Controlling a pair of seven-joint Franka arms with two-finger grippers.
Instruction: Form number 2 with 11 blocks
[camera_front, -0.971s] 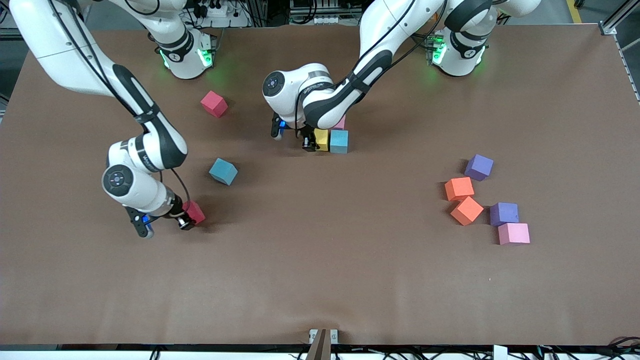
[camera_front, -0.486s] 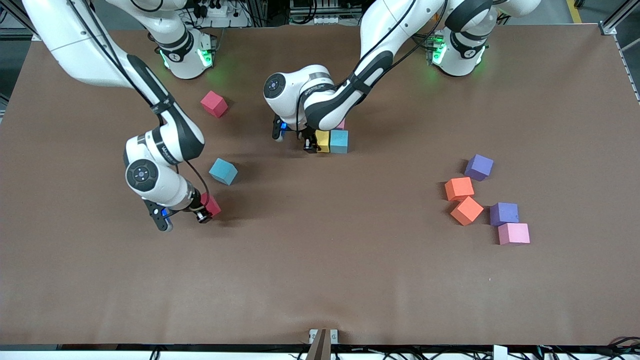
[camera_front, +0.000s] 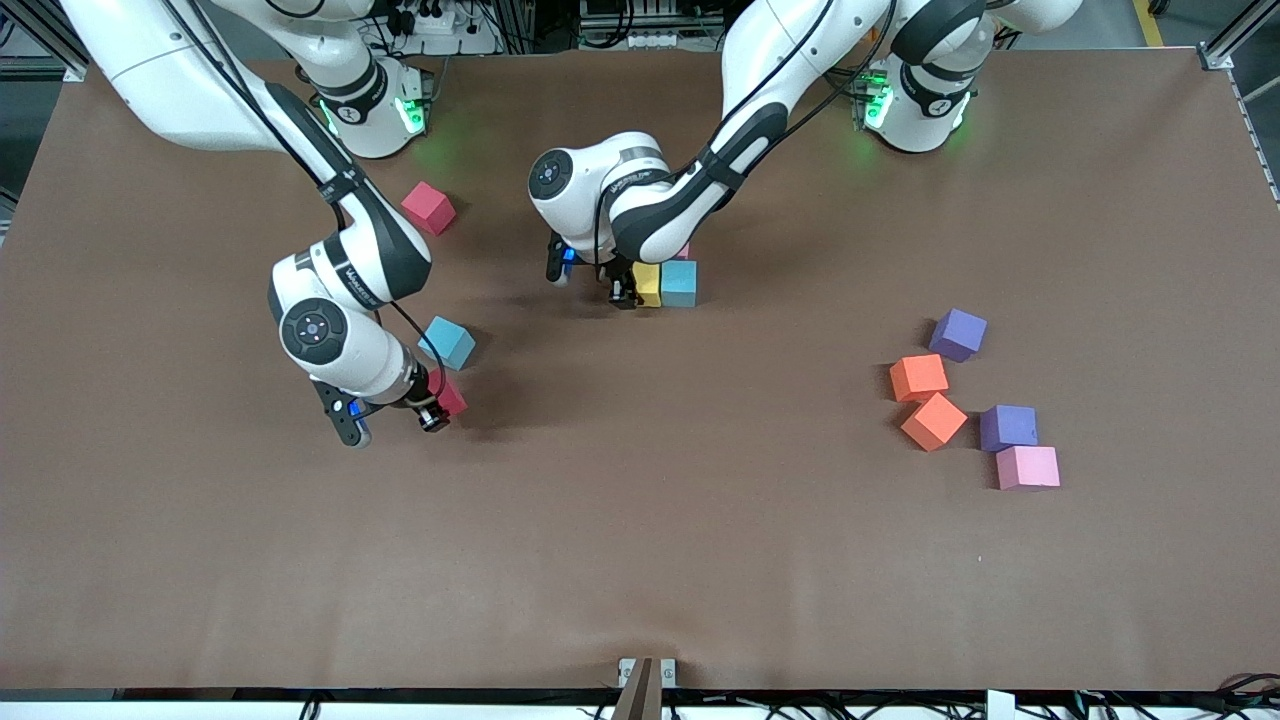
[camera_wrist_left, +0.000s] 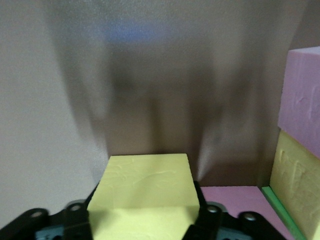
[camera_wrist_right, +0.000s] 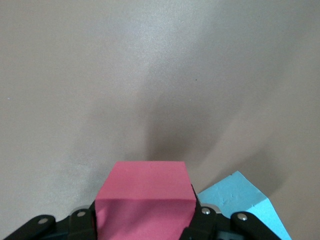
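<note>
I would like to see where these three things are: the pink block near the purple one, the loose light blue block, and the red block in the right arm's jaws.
pink block (camera_front: 1028, 467), front view, centre of its top face.
light blue block (camera_front: 449, 342), front view, its top face.
red block (camera_wrist_right: 144, 200), right wrist view, middle of its visible face.

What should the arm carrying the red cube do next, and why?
Probably carry on toward the small cluster under the left gripper. The right gripper holds the red cube up over bare table beside a loose light blue cube, away from the yellow cube.
</note>
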